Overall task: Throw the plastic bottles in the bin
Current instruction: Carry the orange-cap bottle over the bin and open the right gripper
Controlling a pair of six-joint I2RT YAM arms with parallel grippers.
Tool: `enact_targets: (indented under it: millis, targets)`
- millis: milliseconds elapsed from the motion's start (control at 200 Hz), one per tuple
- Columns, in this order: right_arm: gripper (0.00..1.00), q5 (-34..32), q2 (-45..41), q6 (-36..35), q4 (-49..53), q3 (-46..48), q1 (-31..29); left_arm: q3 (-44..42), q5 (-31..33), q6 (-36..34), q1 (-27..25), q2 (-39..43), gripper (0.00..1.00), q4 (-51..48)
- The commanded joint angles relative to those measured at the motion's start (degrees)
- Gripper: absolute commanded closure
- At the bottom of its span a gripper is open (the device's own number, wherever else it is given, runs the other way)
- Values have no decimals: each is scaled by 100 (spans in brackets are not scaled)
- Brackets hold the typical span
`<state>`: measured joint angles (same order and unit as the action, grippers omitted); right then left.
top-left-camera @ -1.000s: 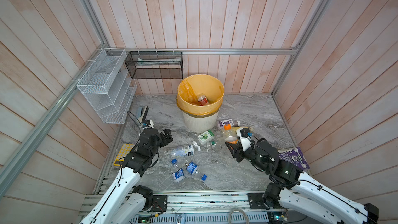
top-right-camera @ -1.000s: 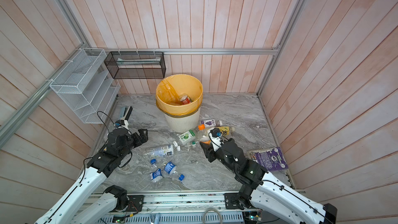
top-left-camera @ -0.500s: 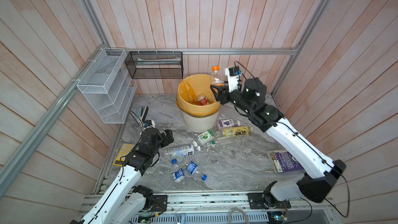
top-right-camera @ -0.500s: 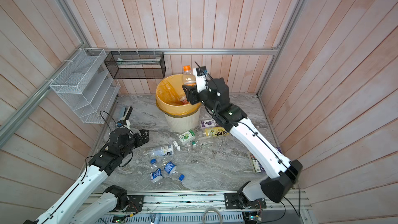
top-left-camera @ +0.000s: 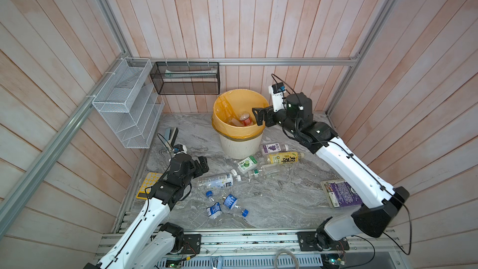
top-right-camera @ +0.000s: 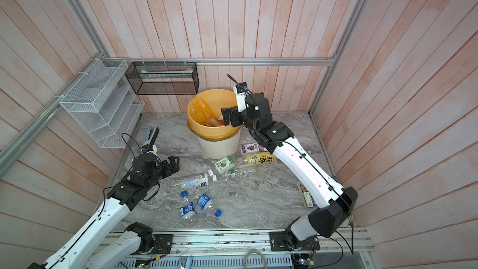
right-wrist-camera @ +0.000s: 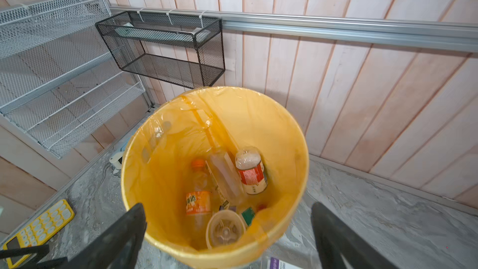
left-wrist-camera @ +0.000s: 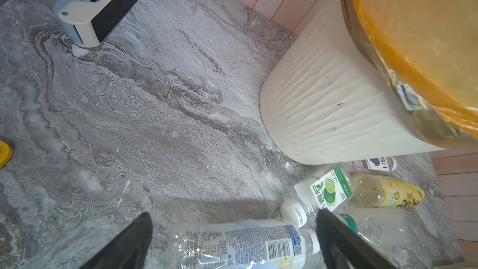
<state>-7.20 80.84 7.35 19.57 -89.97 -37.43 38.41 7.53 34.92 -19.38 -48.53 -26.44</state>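
Right claw: fingers wide apart and empty; it hangs over the right rim of the bin.
Bin: stands at the far middle of the surface, close to the far wall. Inside lie a red-label bottle, an orange-label bottle and some others.
Left claw: fingers also wide apart, nothing held, low over the left side of the surface.
Next bottle, I think: the white-and-blue bottle, lying on its side just near and right of the left claw. In the left wrist view it shows between the two fingers.
Long axis: left to right, white cap toward the right. It runs along the line from finger to finger, not across it, so I judge the wrist must turn before closing.
Nearer arm: the left one, clearly; the right arm is away at the bin.
Other bottles: a green-label bottle, a yellow-label bottle and a purple-label bottle lie at the foot of the bin, on its right; two crushed blue-label bottles lie nearer.
Progress: several bottles are in, about seven are left on the surface.
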Motion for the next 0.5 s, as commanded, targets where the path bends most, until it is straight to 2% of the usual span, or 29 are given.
enact_targets:
  millis: [0, 130, 280, 370, 495]
  targets:
    - [0, -59, -657, -5, -665, 910, 16, -40, 70, -73, 31, 58, 0, -133]
    - [0, 470, -1315, -27, -1123, 2274, 0, -108, 182, -11, 30, 138, 0, -78]
    - [2, 610, -1841, 376, -1346, 3598, 3, -211, -424, -205, 31, 118, 0, 268]
    - [6, 883, -2087, 727, -1559, 4251, -49, -142, -384, -201, 31, -14, 0, 92]
    - [7, 787, -2012, 1069, -1570, 4711, -661, -140, -126, -51, 35, -3, 0, 91]
